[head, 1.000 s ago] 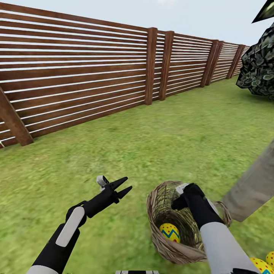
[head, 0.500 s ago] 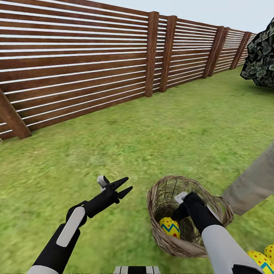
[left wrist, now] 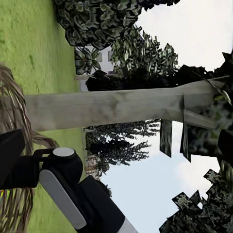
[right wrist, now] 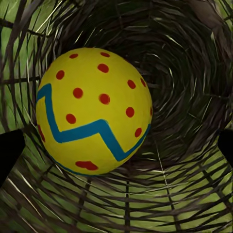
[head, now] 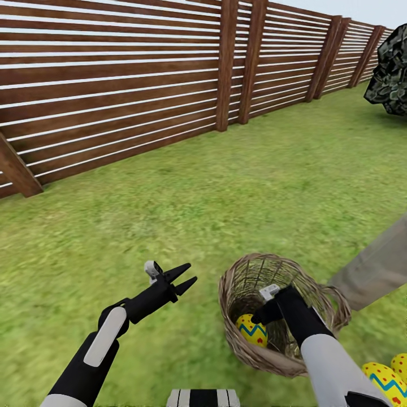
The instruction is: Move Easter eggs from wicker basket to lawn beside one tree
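Observation:
The wicker basket (head: 228, 291) stands on the lawn (head: 226, 198) at the foot of a tree trunk (head: 374, 270). One yellow Easter egg (head: 250, 330) with a blue zigzag lies inside it. My right gripper (head: 259, 317) reaches down into the basket, just above that egg. In the right wrist view the egg (right wrist: 92, 109) looms close ahead, with the open jaws dark at both edges of the picture. Two more eggs (head: 386, 382) lie on the grass beside the trunk. My left gripper (head: 185, 277) hovers open and empty over the grass to the basket's left.
A brown slat fence (head: 141, 90) runs along the back of the garden. Dark foliage (head: 390, 70) shows at the far right. In the left wrist view the tree trunk (left wrist: 121, 107) crosses behind my right arm (left wrist: 63, 184). Open grass stretches ahead.
The head camera has tilted down. My right gripper has sunk deeper into the basket, closer to the egg. The left arm has held still.

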Robot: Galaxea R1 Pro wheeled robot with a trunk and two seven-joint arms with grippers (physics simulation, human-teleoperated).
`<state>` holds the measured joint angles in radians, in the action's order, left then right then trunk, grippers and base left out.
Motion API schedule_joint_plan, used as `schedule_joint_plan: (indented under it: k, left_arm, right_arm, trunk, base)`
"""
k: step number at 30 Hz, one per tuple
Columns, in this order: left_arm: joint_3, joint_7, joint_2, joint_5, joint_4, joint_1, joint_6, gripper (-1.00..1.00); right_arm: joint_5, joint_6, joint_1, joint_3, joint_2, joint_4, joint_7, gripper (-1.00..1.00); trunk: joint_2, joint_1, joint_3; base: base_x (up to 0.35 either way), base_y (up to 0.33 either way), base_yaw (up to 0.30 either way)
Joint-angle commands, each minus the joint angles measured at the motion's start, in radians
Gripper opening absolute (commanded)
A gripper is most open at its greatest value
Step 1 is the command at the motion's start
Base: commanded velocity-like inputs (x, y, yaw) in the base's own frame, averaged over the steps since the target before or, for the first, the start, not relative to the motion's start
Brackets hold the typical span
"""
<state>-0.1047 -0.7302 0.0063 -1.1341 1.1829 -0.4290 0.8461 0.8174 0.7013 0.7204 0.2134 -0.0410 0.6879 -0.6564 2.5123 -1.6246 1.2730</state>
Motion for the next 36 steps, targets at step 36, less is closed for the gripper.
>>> schedule_joint_plan:
  k: [36]
  left_arm:
    - [-0.001,0.0,0.0,-0.006,-0.002,-0.001,0.005,1.0]
  right_arm:
    - [-0.102,0.005,0.013,0.201,-0.008,0.012,0.019,1.0]
  trunk:
    - [0.006,-0.011,0.101]
  base:
    - [0.0,0.0,0.0]
